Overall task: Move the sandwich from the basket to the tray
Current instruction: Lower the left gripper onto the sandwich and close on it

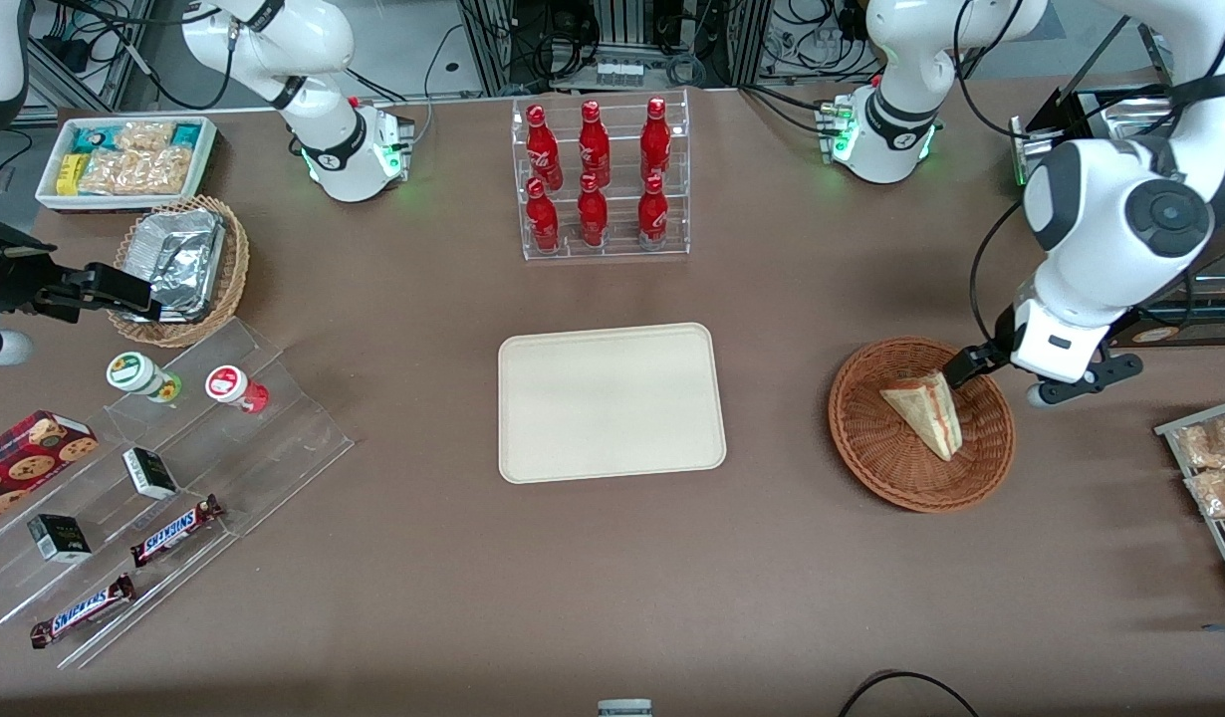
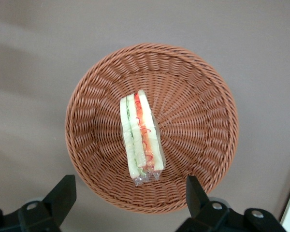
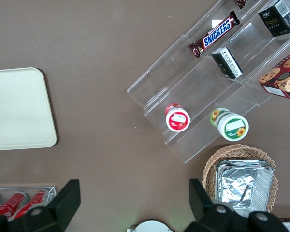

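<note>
From the front, the tray lies bare at the middle of the table, its long sides running along the table's length, with a clear rack of red bottles standing farther from the camera, toward the table's back edge. The basket sits toward the working arm's end of the table, level with the tray and well apart from it. In it the sandwich lies on its side, its striped cut edge showing, leaning across the bowl's floor — probably because the curved weave gives it no flat seat. The left arm's gripper hangs over the basket's rim on the side farther from the camera, high above the sandwich and not touching it.

The left wrist view looks straight down into the basket. The sandwich lies a little off the bowl's centre, wrapped in clear film, its green and red filling layers facing up. The two dark fingertips stand wide apart, nothing between them — spread, I judge, to straddle the wedge across its bread faces on the way down.

The right wrist view shows only one end of the tray, empty and ready to receive the sandwich.
</note>
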{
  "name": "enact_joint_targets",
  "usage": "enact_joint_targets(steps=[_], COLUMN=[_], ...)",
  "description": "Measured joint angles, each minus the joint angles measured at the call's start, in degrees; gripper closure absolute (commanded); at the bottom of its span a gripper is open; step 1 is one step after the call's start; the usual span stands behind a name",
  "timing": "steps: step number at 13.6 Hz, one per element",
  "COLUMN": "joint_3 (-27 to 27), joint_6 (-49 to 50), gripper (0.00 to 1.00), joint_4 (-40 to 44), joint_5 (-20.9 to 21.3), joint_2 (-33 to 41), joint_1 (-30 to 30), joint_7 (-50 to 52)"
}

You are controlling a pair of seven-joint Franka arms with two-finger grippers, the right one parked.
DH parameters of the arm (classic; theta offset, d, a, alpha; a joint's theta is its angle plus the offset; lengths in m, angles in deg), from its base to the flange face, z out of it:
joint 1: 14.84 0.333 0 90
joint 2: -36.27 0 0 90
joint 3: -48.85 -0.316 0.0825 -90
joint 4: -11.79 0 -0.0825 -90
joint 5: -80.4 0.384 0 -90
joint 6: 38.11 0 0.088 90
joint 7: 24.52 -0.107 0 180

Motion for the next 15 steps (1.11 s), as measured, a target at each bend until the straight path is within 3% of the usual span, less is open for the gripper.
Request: enact_joint_targets(steps=[5, 15], joint_3=[0.4, 0.4], joint_6=[-9.2, -18.4], gripper=[0.00, 0.00], joint_4=[-4.1, -8.2], joint_5=[0.0, 0.0], joint_2=[-3.0, -9.0], joint_1=[-0.1, -0.1], joint_7=[6.7, 7.4])
